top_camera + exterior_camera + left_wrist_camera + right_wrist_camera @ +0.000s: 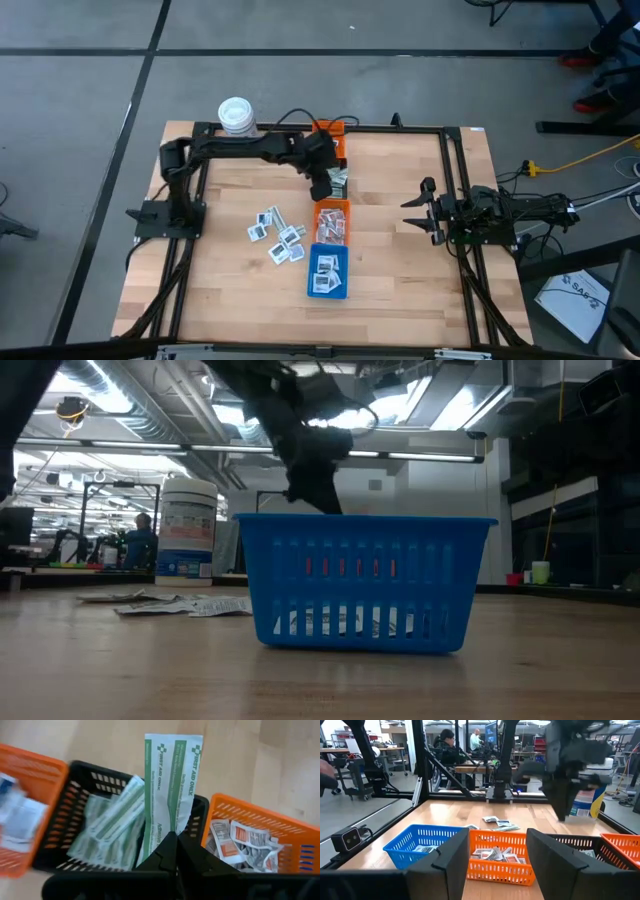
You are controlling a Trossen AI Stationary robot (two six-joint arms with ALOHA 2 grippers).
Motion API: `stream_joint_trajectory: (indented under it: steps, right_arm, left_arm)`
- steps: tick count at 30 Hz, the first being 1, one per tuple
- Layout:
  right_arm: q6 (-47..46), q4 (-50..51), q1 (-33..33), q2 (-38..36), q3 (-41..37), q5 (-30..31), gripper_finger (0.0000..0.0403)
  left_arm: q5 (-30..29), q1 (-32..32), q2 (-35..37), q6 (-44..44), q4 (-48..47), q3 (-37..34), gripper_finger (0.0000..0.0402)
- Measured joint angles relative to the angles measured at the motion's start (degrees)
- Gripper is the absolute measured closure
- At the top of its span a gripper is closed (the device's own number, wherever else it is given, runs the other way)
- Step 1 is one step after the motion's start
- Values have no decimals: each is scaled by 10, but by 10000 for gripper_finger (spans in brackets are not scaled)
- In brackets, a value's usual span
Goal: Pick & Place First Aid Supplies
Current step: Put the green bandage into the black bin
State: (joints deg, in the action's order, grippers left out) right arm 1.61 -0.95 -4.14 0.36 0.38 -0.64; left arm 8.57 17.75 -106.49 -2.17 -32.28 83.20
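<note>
My left pincer [172, 840] is clamped on a green-and-white bandage strip [170, 775], right above the black bin [85, 780] at twelve o'clock on the table. I should let go low, so it falls inside. My right pincer [418, 212] waits apart at three o'clock.

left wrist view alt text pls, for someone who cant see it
The left gripper, jaws shut, holds a green-and-white first aid strip upright above a black bin of similar strips. Orange bins sit on either side; one holds red-and-white packets.
</note>
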Motion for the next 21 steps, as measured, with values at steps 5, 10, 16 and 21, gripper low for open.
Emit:
stream_joint_trajectory:
  steps: [5, 10, 16, 21]
  right_arm:
    - [0, 0, 0, 0, 0, 0, 208]
    - [0, 0, 0, 0, 0, 0, 208]
    - [0, 0, 0, 0, 0, 0, 208]
    - [0, 0, 0, 0, 0, 0, 208]
  left_arm:
    - [37, 6, -48, 17, -28, 21, 400]
    - [41, 5, -59, 57, -35, 22, 398]
    - [30, 5, -59, 124, -62, 22, 388]
    - [16, 5, -59, 145, -70, 22, 356]
